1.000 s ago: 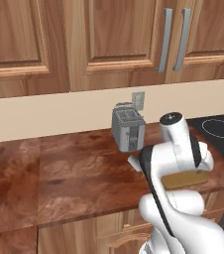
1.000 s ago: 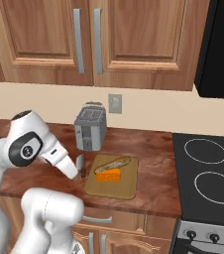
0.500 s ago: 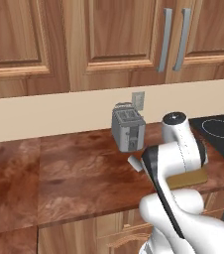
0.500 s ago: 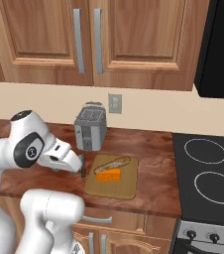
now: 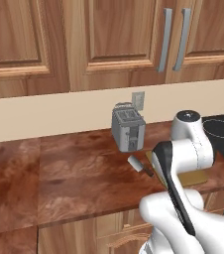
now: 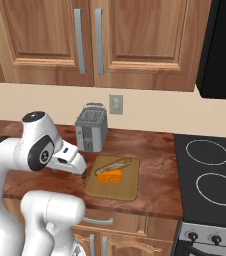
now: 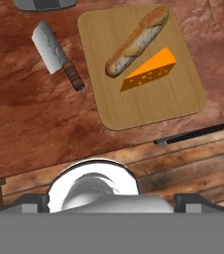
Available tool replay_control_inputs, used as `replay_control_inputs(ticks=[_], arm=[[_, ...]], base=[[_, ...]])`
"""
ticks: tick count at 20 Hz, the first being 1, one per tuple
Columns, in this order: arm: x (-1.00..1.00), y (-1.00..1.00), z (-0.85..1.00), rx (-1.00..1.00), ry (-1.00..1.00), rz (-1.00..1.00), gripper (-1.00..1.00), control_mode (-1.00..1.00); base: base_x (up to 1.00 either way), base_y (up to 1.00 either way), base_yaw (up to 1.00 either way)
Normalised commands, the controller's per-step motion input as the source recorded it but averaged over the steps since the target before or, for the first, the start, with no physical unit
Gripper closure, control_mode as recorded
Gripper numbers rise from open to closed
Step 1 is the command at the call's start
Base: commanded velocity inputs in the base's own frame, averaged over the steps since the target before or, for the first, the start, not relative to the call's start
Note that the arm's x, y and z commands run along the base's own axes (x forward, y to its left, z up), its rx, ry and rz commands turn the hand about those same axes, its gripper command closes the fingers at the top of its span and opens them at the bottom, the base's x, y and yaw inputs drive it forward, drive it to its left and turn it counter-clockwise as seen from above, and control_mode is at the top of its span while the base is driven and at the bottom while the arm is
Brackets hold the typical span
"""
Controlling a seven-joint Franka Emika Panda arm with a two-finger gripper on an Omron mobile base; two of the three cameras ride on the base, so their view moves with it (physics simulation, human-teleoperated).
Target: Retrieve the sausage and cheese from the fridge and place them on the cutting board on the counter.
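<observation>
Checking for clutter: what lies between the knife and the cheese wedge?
In the hand view, between knife and cheese: bare counter, then cutting board with a baguette-like loaf.

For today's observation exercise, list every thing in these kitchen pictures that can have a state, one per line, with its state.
Cheese: lying flat on the cutting board.
Sausage: lying on the board, beside the cheese.
Cutting board: flat on the counter.
Knife: flat on the counter, beside the board.
Toaster: upright, slots empty.
Upper cabinet doors: closed.
End effector: open, holding nothing.

Kitchen: toaster (image 6: 90, 132), stovetop (image 6: 211, 172), wood cabinets (image 6: 120, 40).
</observation>
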Motion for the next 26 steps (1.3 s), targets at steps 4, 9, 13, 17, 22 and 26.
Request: replay_control_inputs(ticks=[4,9,13,17,22,26], arm=[[0.0,0.0,0.0,0.0,0.0,0.0,-1.0,-1.0],[0.0,0.0,0.0,0.0,0.0,0.0,-1.0,-1.0],[0.0,0.0,0.0,0.0,0.0,0.0,-1.0,1.0],[0.0,0.0,0.0,0.0,0.0,0.0,-1.0,1.0],[0.0,0.0,0.0,0.0,0.0,0.0,-1.0,1.0],[0.0,0.0,0.0,0.0,0.0,0.0,-1.0,1.0]], base=[[0.0,0.0,0.0],[0.0,0.0,0.0],[0.0,0.0,0.0],[0.0,0.0,0.0],[-0.18,-0.02,0.0],[-0.9,-0.45,-0.01]])
